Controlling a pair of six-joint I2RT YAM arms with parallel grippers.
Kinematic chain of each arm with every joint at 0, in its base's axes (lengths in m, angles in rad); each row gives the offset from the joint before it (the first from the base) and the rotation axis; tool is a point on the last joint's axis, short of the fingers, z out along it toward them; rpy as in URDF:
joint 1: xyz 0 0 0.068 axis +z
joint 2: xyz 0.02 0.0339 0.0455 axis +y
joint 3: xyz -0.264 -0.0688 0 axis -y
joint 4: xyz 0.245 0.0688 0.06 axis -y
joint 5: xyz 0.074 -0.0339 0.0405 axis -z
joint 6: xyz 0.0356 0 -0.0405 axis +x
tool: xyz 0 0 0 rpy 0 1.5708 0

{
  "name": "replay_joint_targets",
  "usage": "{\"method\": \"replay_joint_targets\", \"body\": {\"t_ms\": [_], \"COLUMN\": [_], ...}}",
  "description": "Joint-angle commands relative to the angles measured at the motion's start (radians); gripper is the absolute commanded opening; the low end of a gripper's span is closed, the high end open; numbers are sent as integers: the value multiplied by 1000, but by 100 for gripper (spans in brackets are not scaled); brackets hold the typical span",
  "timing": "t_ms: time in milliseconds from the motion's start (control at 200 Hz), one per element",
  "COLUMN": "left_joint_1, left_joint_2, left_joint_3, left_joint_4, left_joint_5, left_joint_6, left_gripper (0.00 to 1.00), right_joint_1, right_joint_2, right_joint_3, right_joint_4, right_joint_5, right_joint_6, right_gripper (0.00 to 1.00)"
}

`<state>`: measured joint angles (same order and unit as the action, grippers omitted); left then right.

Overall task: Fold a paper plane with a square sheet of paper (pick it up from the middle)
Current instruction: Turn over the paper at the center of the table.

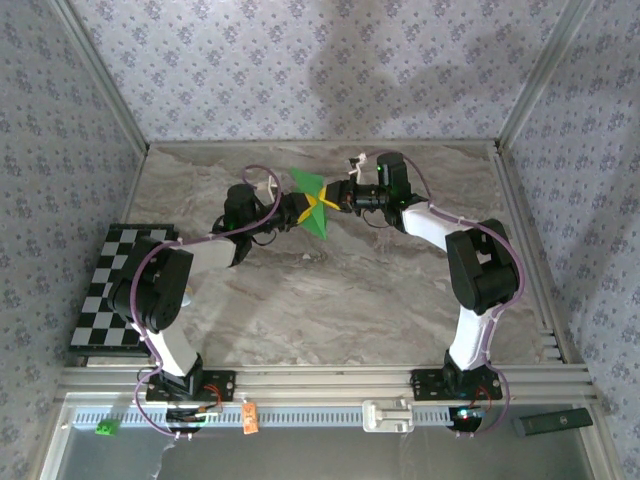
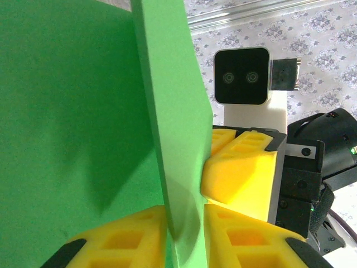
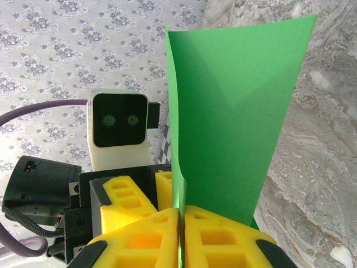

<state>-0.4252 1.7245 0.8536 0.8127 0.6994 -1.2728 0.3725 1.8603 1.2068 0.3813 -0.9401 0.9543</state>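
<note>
Paper sheet (image 1: 306, 188), light and floppy, is best gripped mid-fold, where right tool clamps it and left tool (image 2: 184, 237) is closing around it.

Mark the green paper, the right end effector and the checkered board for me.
green paper (image 1: 308, 184), top external view, its upper flap.
right end effector (image 3: 179, 215), right wrist view, where its yellow fingertips meet.
checkered board (image 1: 95, 310), top external view, its bare left squares.
</note>
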Motion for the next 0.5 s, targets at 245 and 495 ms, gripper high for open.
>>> {"method": "replay_joint_targets", "body": {"t_ms": [245, 495], "left_joint_1": [7, 24], "left_joint_2": [-41, -114], "left_joint_3": [0, 41], "left_joint_4": [-31, -376], "left_joint_5": [13, -37], "left_joint_6": [101, 312], "left_gripper": [10, 9], "right_joint_1": [-12, -60], "right_joint_2": [-45, -139], "right_joint_3": [-6, -6], "right_joint_4": [-89, -338], "right_joint_5": [34, 212], "right_joint_6": [-89, -280], "right_gripper": [28, 49]}}
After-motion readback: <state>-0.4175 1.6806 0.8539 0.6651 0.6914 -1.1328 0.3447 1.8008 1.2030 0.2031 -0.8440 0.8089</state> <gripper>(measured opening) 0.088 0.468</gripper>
